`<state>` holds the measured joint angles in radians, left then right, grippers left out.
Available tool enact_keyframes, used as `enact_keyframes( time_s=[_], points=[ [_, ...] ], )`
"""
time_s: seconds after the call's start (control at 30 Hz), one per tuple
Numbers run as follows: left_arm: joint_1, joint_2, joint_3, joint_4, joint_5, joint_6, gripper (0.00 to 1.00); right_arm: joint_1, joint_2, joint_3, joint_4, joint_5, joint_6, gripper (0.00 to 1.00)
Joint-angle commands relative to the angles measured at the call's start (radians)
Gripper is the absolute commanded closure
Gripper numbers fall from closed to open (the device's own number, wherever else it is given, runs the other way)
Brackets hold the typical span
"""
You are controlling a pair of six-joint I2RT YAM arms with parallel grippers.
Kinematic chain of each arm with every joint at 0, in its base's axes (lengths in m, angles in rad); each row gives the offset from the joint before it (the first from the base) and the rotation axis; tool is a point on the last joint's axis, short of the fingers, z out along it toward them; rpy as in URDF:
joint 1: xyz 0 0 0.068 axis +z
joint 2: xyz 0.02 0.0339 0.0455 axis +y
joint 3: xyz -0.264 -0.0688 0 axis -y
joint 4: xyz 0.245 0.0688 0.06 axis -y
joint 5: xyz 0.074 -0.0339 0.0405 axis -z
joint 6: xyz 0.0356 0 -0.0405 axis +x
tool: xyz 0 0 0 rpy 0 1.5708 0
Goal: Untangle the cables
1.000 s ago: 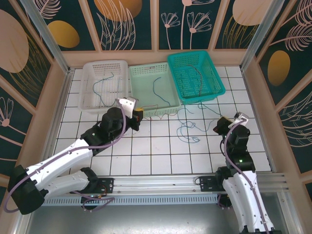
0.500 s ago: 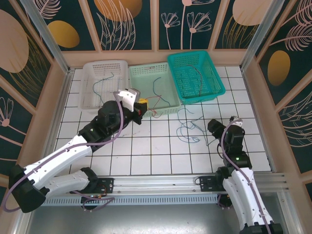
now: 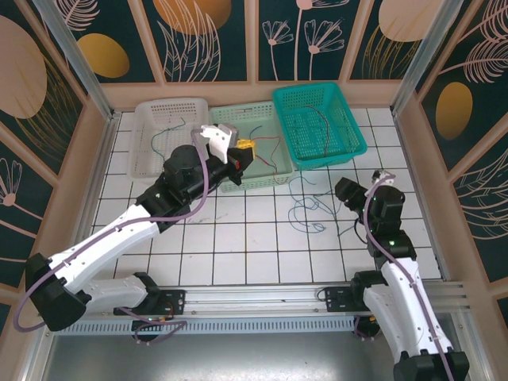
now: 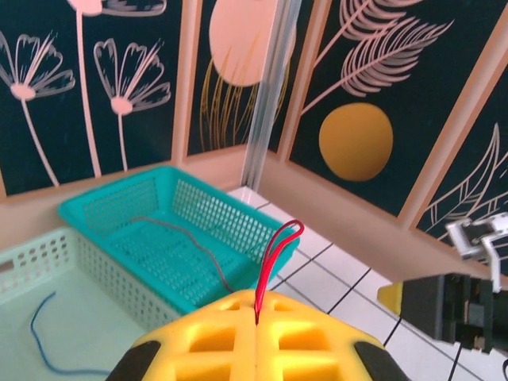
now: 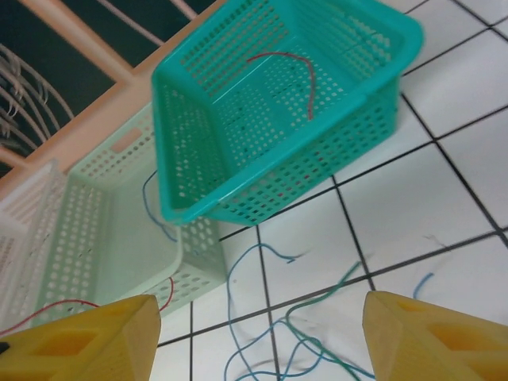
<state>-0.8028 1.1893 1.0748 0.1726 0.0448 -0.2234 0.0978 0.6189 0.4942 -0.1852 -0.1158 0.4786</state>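
Holding a thin red cable (image 4: 274, 250) nipped between its shut yellow fingers, the left pincer (image 3: 244, 148) hangs over the pale green basket (image 3: 266, 182), the middle one of three lined up along the far edge of the table (image 3: 262, 246). The red strand arcs away from it toward the teal basket (image 3: 329, 157) at the far right. A blue cable (image 4: 44, 333) lies on the floor of the pale green basket, a reddish-dark one (image 5: 298, 63) lies in the teal basket, and the white basket (image 3: 139, 139) toward the far left corner holds another thin strand. What is left to sort is the knot of loose cables (image 3: 305, 208), blue and green, sprawled on the bare tiles right of the table's middle, just in front of the teal basket. The right pincer (image 3: 343, 190) stands just beside that knot with its jaws wide and nothing between them. The knot lies to its left. Its long axis runs roughly from the teal basket's near wall toward the near edge of the table. The right arm is plainly the nearer one, and the left is occupied with its red strand. A likely next grip would be a handover in the air, the right jaws closing on the red strand the left pincer holds.
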Motion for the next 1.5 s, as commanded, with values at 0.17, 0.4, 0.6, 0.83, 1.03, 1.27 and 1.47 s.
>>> enact_keyframes(
  time_s=[0.17, 0.4, 0.6, 0.83, 1.03, 1.27, 1.47],
  points=[
    [0.006, 0.103, 0.114, 0.085, 0.082, 0.023, 1.0, 0.053, 0.07, 0.109, 0.197, -0.223, -0.156, 0.31],
    [0.006, 0.146, 0.139, 0.097, 0.126, 0.0, 1.0, 0.196, 0.214, 0.231, 0.276, -0.293, -0.289, 0.3],
    [0.006, 0.162, 0.142, 0.117, 0.15, -0.021, 0.99, 0.299, 0.312, 0.276, 0.378, -0.281, -0.343, 0.28],
    [0.006, 0.173, 0.136, 0.135, 0.217, -0.043, 0.99, 0.326, 0.413, 0.307, 0.425, -0.211, -0.39, 0.29],
    [0.006, 0.178, 0.122, 0.139, 0.223, -0.046, 0.99, 0.326, 0.497, 0.356, 0.475, -0.141, -0.379, 0.65],
    [0.006, 0.182, 0.103, 0.129, 0.209, -0.039, 0.98, 0.306, 0.551, 0.431, 0.419, -0.074, -0.403, 1.0],
    [0.006, 0.168, 0.072, 0.128, 0.162, -0.038, 0.68, 0.235, 0.578, 0.484, 0.402, -0.105, -0.405, 1.0]
  ],
)
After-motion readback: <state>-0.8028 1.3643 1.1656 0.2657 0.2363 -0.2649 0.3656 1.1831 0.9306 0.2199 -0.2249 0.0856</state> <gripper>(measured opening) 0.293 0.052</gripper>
